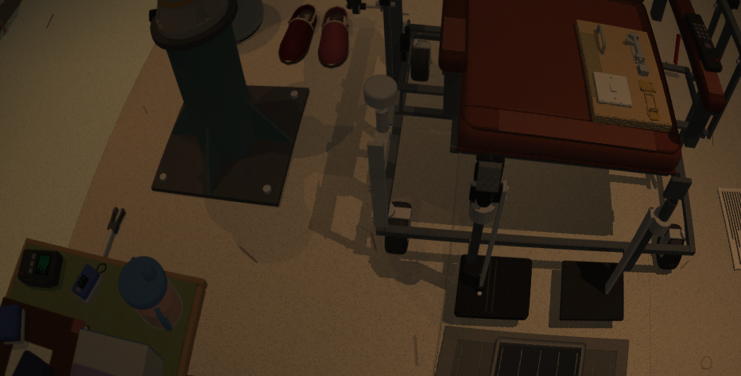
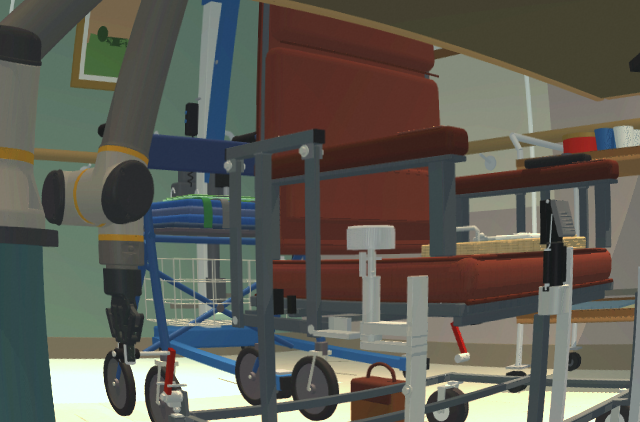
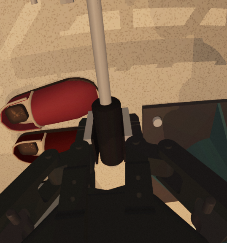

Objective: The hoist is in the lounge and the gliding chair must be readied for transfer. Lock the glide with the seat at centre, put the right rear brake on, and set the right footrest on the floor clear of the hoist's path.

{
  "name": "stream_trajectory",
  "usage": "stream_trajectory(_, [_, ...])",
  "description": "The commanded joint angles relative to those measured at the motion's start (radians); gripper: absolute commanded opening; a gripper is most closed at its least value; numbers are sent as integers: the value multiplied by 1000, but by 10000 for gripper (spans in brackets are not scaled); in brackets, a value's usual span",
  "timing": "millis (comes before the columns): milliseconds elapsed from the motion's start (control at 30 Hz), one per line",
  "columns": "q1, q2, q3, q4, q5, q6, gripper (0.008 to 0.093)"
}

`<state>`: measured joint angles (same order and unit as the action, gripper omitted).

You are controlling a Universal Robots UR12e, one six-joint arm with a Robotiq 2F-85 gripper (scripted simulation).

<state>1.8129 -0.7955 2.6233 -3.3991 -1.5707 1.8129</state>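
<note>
The gliding chair [image 1: 549,58] with red seat stands on a grey wheeled frame at the right of the room. A thin grey lever rod [image 3: 99,52] with a dark cylindrical grip [image 3: 108,131] sticks out from the chair's rear corner near a rear caster [image 1: 421,60]. A white knob [image 1: 381,93] stands on the frame's side rail. Two dark footrest plates [image 1: 493,287] [image 1: 592,291] hang low at the front on their hangers. My gripper [image 3: 107,127] [image 1: 356,7] [image 2: 124,350] is at the rear corner, closed around the lever's dark grip.
A blue wheeled walker with a wire basket [image 2: 201,283] stands behind the chair. Two red slippers [image 1: 315,36] lie on the floor beside my gripper. My pedestal base plate [image 1: 230,146] sits left of the chair. A floor mat [image 1: 533,356] lies before the footrests. A side table [image 1: 98,312] is bottom left.
</note>
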Motion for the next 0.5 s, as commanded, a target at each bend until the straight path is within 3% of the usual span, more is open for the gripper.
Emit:
stream_trajectory(0, [0,0,0,0,0,0,95])
stream_trajectory(467, [0,0,0,0,0,0,80])
